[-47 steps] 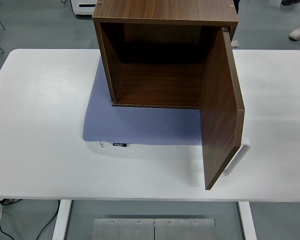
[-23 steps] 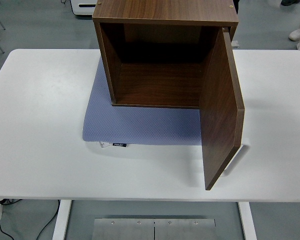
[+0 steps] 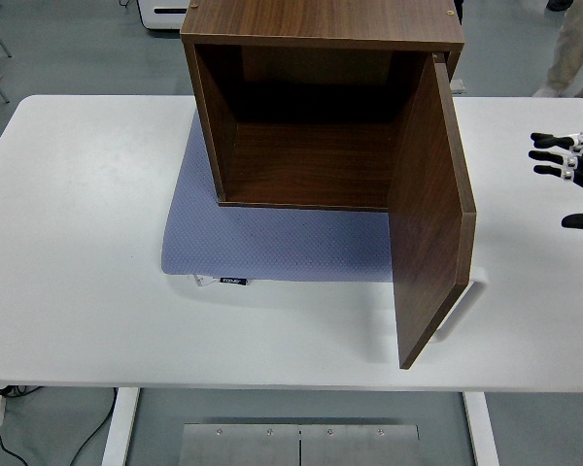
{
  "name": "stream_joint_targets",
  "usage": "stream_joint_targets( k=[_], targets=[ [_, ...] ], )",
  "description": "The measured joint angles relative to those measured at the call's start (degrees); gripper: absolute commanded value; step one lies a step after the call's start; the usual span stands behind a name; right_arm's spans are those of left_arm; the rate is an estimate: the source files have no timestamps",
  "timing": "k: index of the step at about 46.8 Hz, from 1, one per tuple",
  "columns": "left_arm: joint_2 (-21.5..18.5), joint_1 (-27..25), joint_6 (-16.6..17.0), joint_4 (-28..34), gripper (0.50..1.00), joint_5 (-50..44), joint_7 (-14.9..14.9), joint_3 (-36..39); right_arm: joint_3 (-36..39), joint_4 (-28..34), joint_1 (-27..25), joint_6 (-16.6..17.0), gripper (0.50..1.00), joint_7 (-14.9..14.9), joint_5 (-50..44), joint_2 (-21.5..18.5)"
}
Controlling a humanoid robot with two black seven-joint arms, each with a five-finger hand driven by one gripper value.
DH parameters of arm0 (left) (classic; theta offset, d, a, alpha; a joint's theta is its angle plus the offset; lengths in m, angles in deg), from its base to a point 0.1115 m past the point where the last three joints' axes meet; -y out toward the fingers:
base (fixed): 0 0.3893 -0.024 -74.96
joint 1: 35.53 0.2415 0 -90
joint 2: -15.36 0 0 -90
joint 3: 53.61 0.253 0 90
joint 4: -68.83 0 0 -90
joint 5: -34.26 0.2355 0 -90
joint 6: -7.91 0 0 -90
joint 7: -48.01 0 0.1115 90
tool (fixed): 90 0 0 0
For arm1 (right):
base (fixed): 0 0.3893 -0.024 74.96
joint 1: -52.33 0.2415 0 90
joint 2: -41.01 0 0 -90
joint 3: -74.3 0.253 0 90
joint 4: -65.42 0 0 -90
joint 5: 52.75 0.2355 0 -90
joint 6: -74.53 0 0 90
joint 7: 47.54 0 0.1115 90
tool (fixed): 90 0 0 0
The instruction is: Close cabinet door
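Near edge of white table (image 3: 97,340) bare. Just beyond, free edge of cabinet door (image 3: 429,223) swung wide toward camera, standing roughly square to the open front, hinged on the right side of the wooden cabinet (image 3: 321,58). Whitish handle (image 3: 463,303) showing behind the door's lower edge, on the outer face, details unclear. Blue mat (image 3: 272,243) spread under the cabinet and sticking out in front. Interior dark, apparently holding nothing.

Right hand (image 3: 568,175) just entering at the right edge, fingers (image 3: 549,155) spread apart, gripping nothing, well apart from the door and out on its outer-face side. Left hand not visible. Trouser leg of a person (image 3: 573,49) at top right, close to the table's far edge.

Risks, judged from this layout:
- Spread fingers snagging the handle or slipping past the door edge on approach, instead of pushing flat on the outer face.
- Pushing too near the hinge: little leverage, cabinet likely to slide or rotate on the mat rather than door swinging.
- Hard shove: door slamming and bouncing back open, or whole cabinet shifting left.
- Fingers caught between door edge and frame at closing.
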Motion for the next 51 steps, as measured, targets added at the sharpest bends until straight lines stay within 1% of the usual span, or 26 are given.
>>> stream_joint_targets(
  k=[6, 13, 26, 37, 51],
  targets=[
    [0.0, 0.0, 0.0, 0.0, 1.0, 0.0, 0.0, 0.0, -0.1, -1.2, 0.1, 0.0, 1.0, -1.0, -0.2, -0.2],
    [0.0, 0.0, 0.0, 0.0, 1.0, 0.0, 0.0, 0.0, -0.1, -2.4, 0.8, 0.0, 1.0, -1.1, -0.3, -0.6],
    [0.0, 0.0, 0.0, 0.0, 1.0, 0.0, 0.0, 0.0, 0.0, -3.8, 2.5, 0.0, 1.0, -1.1, -0.2, -3.7],
    [0.0, 0.0, 0.0, 0.0, 1.0, 0.0, 0.0, 0.0, 0.0, -5.6, 2.7, 0.0, 1.0, -1.6, -0.2, -5.6],
    [0.0, 0.0, 0.0, 0.0, 1.0, 0.0, 0.1, 0.0, -1.8, -5.8, 2.8, 0.0, 1.0, -2.1, -0.2, -8.3]
  ],
)
